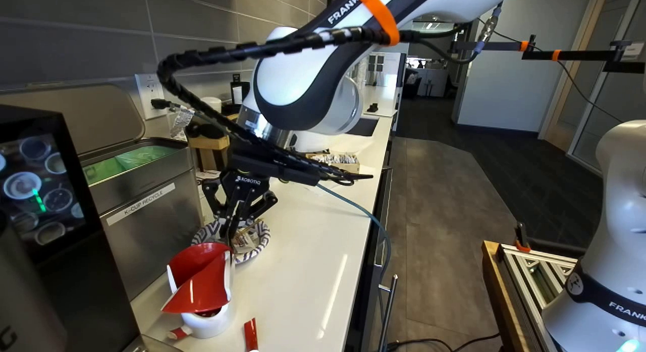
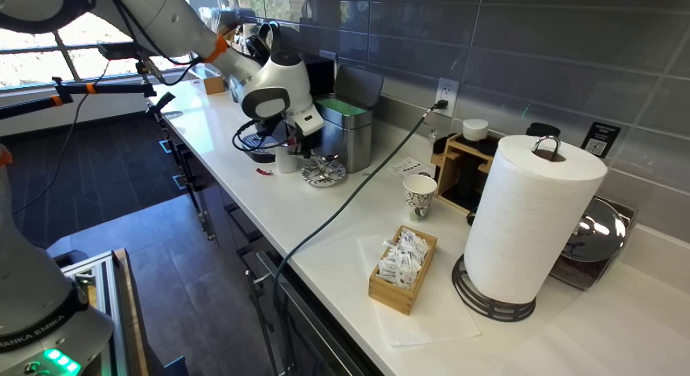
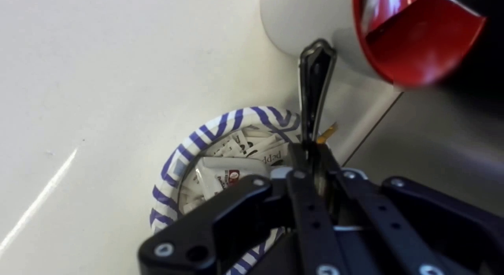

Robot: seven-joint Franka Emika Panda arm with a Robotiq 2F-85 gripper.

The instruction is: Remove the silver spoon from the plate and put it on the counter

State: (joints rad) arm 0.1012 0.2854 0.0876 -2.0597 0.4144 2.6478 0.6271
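Pinched: one slender silver metal spoon (image 3: pixel 317 80)

So, left to right along the smooth cream-white counter (image 2: pixel 345 268) in an exterior view. First up, a red-topped, round white vessel (image 2: pixel 286 159); can't see what's in it. Just beside it is the small, round, blue-and-white zigzag plate (image 3: pixel 201 139), and the wrist view shows it's loaded: small white paper packets (image 3: pixel 236 145), one reading "pepp…", plus a bigger white sachet (image 3: pixel 214 170) with a red logo. The black Robotiq gripper (image 3: pixel 312 149) is there too, fingers together and clamped on the spoon, whose handle sticks out past the plate's rim. Its other end is hidden, so I can't tell if it touches the plate.

Next, a boxy brushed-steel bin (image 2: pixel 353 144), lid up, green liner (image 2: pixel 340 106) inside, white label (image 1: pixel 141 204) reading K-CUP RECYCLE. Then a pale wooden box (image 2: pixel 389 294) stuffed with crinkly white sachets (image 2: pixel 403 259), and a white paper cup (image 2: pixel 419 198) with a black swirly print, contents too hard to make out. Far right, a thick white paper-towel roll (image 2: pixel 525 230) stands upright.
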